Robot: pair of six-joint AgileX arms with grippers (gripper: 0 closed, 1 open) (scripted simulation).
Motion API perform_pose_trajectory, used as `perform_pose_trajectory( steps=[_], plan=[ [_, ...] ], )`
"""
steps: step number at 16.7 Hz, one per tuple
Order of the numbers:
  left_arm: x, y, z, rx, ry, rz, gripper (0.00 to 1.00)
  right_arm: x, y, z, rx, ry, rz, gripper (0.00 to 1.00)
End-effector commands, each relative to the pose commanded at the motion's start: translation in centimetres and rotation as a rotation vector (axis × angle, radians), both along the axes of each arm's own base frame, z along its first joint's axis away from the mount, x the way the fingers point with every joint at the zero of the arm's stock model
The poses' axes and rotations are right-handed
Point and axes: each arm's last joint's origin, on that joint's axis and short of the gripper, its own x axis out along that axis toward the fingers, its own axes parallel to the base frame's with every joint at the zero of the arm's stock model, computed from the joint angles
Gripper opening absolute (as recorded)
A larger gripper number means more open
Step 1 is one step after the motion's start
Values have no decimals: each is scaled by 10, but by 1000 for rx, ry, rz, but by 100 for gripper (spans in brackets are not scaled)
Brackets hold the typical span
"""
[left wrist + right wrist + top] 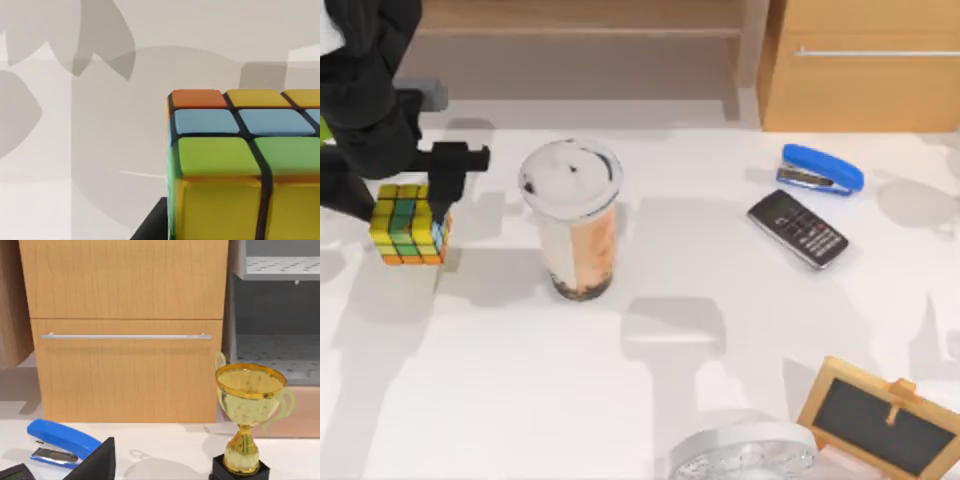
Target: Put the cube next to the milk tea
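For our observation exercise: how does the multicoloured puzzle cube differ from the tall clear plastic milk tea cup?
The multicoloured puzzle cube is short and boxy; the tall clear plastic milk tea cup is round. The cube has opaque coloured squares; the cup shows its peach drink. The left gripper is at the cube; the cup stands free. Only the cup is on the white table.

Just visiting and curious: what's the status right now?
Left gripper on the cube, table's left. Milk tea upright, a gap away. Nothing between them. Right arm parked.
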Motion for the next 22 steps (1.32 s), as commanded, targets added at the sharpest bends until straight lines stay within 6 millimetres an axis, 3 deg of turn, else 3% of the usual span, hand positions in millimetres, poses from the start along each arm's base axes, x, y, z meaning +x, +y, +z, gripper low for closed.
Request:
perform_pose_trajectory(
  steps=[6,13,17,22],
  plan=[
    [1,0,0,-7,-23,4,0,0,0,0,0,0,0,100],
    [-2,-8,-29,-3,53,-11,0,0,0,0,0,0,0,100],
    [-2,-8,-29,-3,53,-11,0,0,0,0,0,0,0,100],
    [-2,-8,-29,-3,53,-11,38,0,0,0,0,0,0,100]
  ],
)
